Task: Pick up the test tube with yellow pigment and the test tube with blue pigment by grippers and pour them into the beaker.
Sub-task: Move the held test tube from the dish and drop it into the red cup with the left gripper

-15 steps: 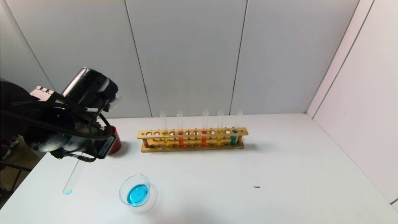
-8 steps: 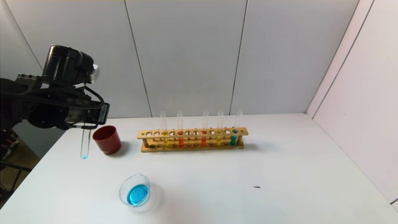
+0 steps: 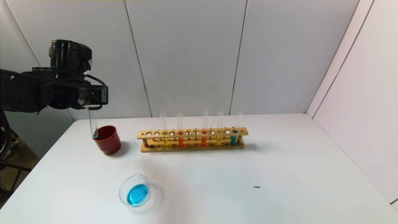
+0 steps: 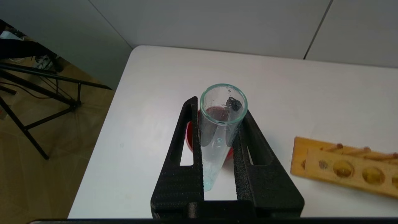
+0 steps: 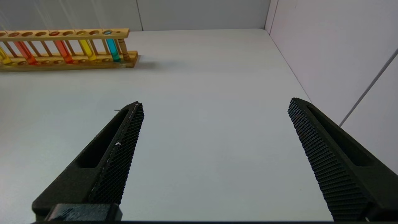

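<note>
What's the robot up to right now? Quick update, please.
Left claw shut on emptied blue test tube, upright over red cup. Right claw open, idle. Beaker holds blue.

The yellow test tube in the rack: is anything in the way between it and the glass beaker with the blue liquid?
Nothing visible. The yellow test tube stands in the wooden rack, and bare table lies between the rack and the beaker. The left gripper, shut on the emptied blue test tube, hangs off to the side above the red cup.
</note>
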You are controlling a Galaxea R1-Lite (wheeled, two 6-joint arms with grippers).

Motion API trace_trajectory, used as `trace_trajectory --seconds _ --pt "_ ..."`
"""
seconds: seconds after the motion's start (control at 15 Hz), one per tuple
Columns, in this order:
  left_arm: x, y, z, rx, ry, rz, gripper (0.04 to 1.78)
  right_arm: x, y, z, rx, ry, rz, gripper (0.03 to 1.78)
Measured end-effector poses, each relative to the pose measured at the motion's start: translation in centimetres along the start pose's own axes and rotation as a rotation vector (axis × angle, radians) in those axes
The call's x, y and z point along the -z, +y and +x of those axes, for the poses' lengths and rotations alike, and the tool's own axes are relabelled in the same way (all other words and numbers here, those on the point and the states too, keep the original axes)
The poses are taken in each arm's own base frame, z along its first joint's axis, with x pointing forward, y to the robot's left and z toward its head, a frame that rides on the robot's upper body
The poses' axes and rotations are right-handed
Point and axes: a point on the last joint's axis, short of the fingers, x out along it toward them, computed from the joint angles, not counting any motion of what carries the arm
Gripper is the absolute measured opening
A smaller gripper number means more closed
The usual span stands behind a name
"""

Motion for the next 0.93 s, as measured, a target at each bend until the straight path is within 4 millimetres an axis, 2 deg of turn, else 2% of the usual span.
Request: trace_trajectory --seconds 0.4,0.93 --pt "0.2 -0.7 3.7 -0.012 -0.021 -0.027 0.32 0.0 0.0 0.0 0.0 0.0 0.0 1.7" --pt "0.6 -0.7 7.2 -0.015 -0.028 -0.048 0.32 0.0 0.0 0.0 0.0 0.0 0.0 1.7"
